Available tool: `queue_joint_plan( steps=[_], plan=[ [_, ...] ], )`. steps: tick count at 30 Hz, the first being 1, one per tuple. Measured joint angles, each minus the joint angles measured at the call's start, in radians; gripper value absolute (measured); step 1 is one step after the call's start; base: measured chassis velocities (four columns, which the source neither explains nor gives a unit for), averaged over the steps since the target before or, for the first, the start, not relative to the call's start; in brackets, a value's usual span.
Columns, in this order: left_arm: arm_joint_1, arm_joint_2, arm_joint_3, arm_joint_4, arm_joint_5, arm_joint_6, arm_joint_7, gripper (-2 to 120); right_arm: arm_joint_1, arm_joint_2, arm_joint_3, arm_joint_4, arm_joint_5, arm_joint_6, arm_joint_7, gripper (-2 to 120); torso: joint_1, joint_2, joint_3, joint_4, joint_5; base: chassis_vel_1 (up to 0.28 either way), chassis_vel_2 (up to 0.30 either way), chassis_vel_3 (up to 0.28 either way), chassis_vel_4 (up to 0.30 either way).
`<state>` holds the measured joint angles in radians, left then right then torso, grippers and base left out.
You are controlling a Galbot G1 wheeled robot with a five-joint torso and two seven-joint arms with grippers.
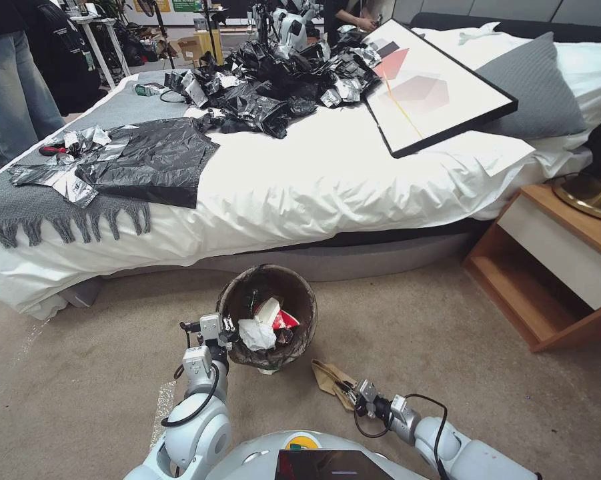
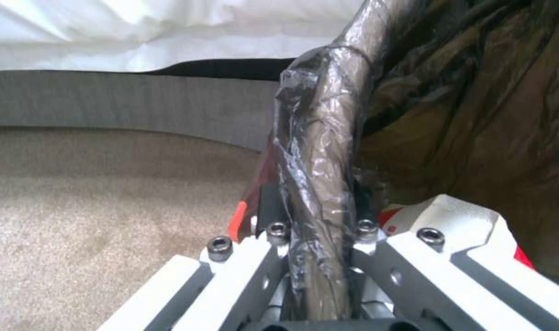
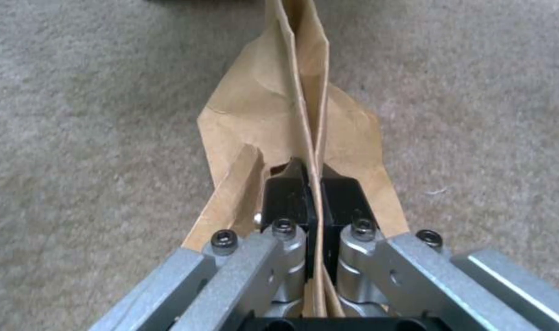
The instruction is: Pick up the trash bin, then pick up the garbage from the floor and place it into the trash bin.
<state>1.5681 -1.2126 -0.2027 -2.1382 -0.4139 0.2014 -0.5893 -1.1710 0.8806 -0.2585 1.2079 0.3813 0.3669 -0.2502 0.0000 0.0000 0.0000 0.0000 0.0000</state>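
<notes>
Now trash bin — wrappers inside, left gripper clamping rim, right gripper pinching brown paper bag.

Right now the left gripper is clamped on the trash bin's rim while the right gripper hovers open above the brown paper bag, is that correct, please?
Not quite: the right gripper is not open above the brown paper bag. In the right wrist view its jaws are shut on a fold of the bag. The rest holds: the left gripper is clamped on the lined rim of the trash bin.
</notes>
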Motion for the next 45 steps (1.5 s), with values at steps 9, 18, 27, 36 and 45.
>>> queue_joint_plan(
  steps=[9,18,27,36,45],
  plan=[
    [-0.001,-0.001,0.004,0.002,0.0,0.0,-0.001,2,-0.007,-0.002,0.007,0.011,0.0,-0.001,0.016,0,0.0,0.0,0.0,0.0,0.0,0.0,0.0,0.0,0.0],
    [-0.002,0.0,0.007,0.003,-0.001,0.001,-0.001,2,-0.034,-0.011,0.042,0.065,-0.004,-0.028,0.076,0,0.0,0.0,0.0,0.0,0.0003,0.0,0.0,0.0,0.0],
    [0.001,0.005,0.006,0.003,-0.003,0.001,-0.002,2,-0.075,-0.042,0.185,0.216,-0.022,-0.086,0.312,0,0.0,0.0,0.0,0.0001,0.0,0.0,0.0,0.0,0.0],
    [0.008,0.013,0.004,0.002,-0.015,0.003,-0.003,2,-0.072,-0.044,0.277,0.366,-0.014,-0.107,0.518,0,0.0,0.0,0.0,0.0002,0.0,0.0,0.0,0.0,0.0],
    [0.007,0.014,0.02,0.018,-0.016,0.005,-0.002,2,-0.09,-0.028,0.413,0.696,0.007,-0.161,0.641,0,0.0,0.0,0.0,0.0,-0.0001,0.0,0.0,0.0,0.0]
  ],
)
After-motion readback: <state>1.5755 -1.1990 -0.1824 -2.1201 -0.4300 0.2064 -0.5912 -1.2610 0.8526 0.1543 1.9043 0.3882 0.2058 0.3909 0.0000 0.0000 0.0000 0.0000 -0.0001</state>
